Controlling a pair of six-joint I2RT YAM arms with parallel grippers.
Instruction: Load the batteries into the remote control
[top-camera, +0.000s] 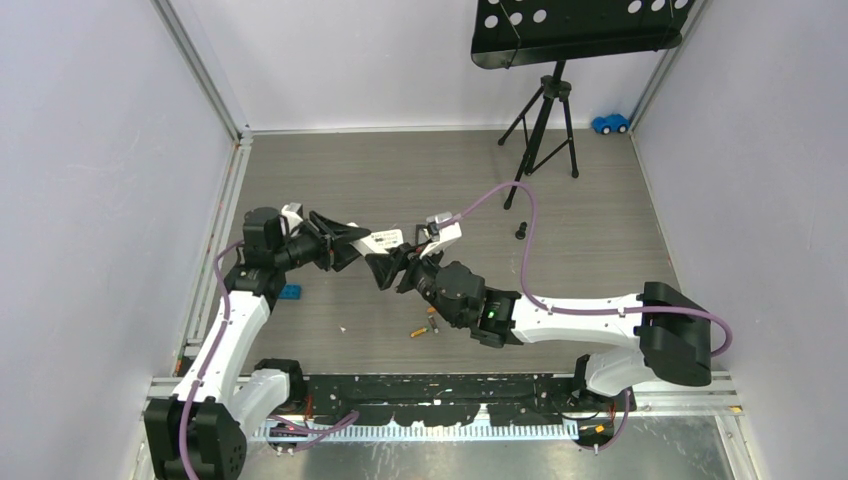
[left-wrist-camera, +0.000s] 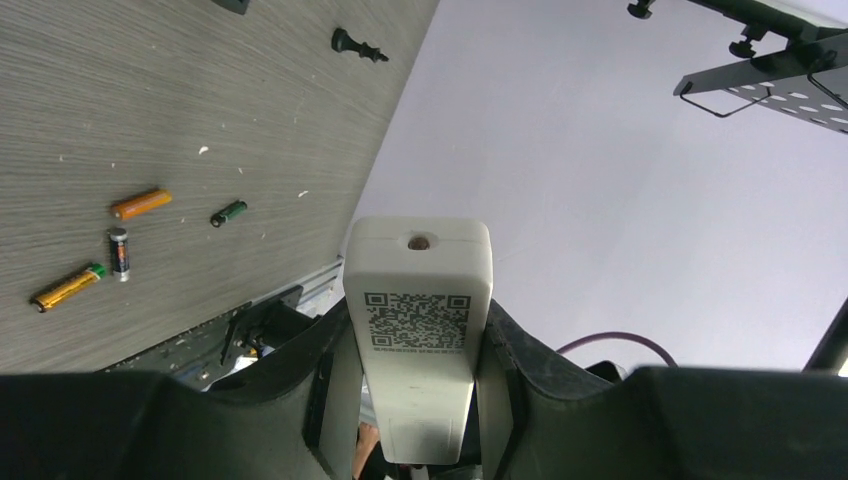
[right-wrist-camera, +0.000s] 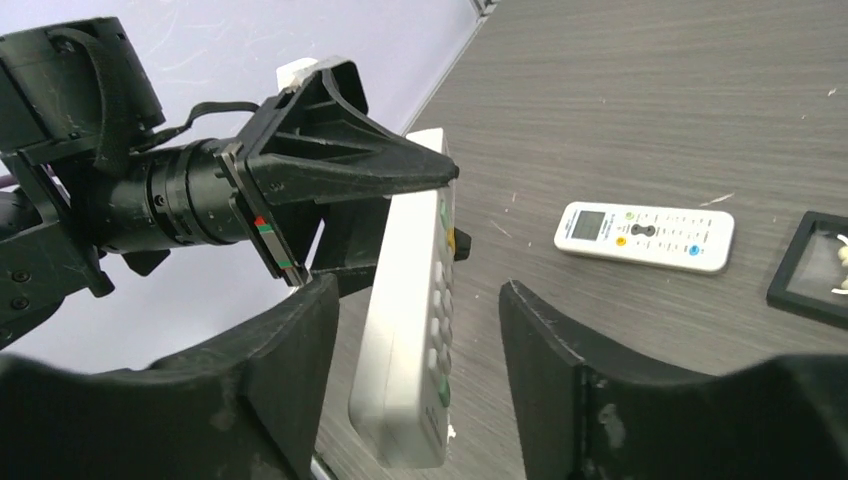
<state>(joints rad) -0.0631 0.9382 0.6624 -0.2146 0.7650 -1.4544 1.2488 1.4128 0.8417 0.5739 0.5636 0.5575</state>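
Left wrist view: the left gripper (left-wrist-camera: 418, 325) has its fingers (left-wrist-camera: 515, 350) pinched on both sides of the remote control (left-wrist-camera: 418, 265), holding it clear of the table (left-wrist-camera: 200, 100) with the QR-coded back to the camera. On the right wrist view, the right gripper (right-wrist-camera: 418, 300) stands spread around the remote's free end, with a gap beside the buttoned face. Four batteries (left-wrist-camera: 119, 252) lie loose on the table, and a shorter white remote (right-wrist-camera: 645, 236) rests apart.

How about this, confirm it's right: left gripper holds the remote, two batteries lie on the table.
Wrong count: four batteries lie on the table, clear in the left wrist view. The left gripper does hold the remote.
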